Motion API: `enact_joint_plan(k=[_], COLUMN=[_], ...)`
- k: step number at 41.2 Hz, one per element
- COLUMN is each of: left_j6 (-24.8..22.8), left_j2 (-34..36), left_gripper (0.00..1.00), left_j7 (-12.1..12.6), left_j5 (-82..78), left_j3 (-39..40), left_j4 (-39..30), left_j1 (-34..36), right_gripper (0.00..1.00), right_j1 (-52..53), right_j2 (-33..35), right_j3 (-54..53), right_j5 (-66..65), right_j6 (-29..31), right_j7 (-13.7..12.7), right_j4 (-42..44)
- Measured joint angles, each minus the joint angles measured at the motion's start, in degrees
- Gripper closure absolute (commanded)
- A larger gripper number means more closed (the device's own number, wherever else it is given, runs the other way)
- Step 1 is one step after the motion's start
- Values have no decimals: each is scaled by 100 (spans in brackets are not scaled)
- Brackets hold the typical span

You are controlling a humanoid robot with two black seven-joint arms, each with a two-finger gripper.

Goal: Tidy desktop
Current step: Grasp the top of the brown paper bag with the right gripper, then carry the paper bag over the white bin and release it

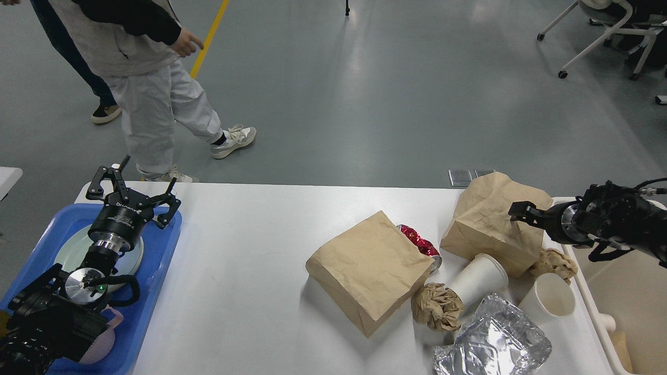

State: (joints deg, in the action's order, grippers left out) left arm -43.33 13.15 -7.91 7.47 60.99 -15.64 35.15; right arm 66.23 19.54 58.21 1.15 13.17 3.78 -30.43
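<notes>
Smooth matte white desktop (pixel 250 291); left gripper (pixel 133 190) splayed wide, empty; right gripper (pixel 523 213) dark, jaw state unclear, over creased brown paper bag (pixel 490 224).

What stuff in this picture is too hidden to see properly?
Head view only:
- Red shiny crushed can: mostly behind the flat brown paper bag.
- Beige plastic bin: cut off by the right edge.
- Right pincer: dark, end-on; open or shut unclear.
- Round grey plate: partly under the left arm.
</notes>
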Motion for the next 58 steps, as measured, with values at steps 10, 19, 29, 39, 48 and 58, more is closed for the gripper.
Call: enact_joint_plan(k=[10, 19, 29, 39, 48, 58], left_j6=[0, 0, 0, 0, 0, 0], left_j2=[0, 2, 1, 1, 2, 1], left_gripper=[4, 4, 4, 4, 4, 4], left_j7=[0, 0, 0, 0, 0, 0], left_j5=[0, 0, 0, 0, 0, 0], left_j3=[0, 0, 0, 0, 0, 0], left_j4=[1, 1, 1, 1, 3, 7], left_j1=[0, 0, 0, 0, 0, 0], right_gripper=[100, 100, 100, 100, 100, 100], right_j1=[-10, 78, 154, 992, 2464, 4047], right_j2=[-52, -23, 69, 726, 1801, 2830], right_j3=[-79, -532, -954, -1085, -1058, -1048], right_j5=[36, 93, 96, 85, 63, 57], right_j6=[-105, -88, -95, -95, 261, 1537], right_j7=[-1, 0, -1, 0, 1, -10], right_j4=[-96, -340, -461, -1270, -2323, -2456])
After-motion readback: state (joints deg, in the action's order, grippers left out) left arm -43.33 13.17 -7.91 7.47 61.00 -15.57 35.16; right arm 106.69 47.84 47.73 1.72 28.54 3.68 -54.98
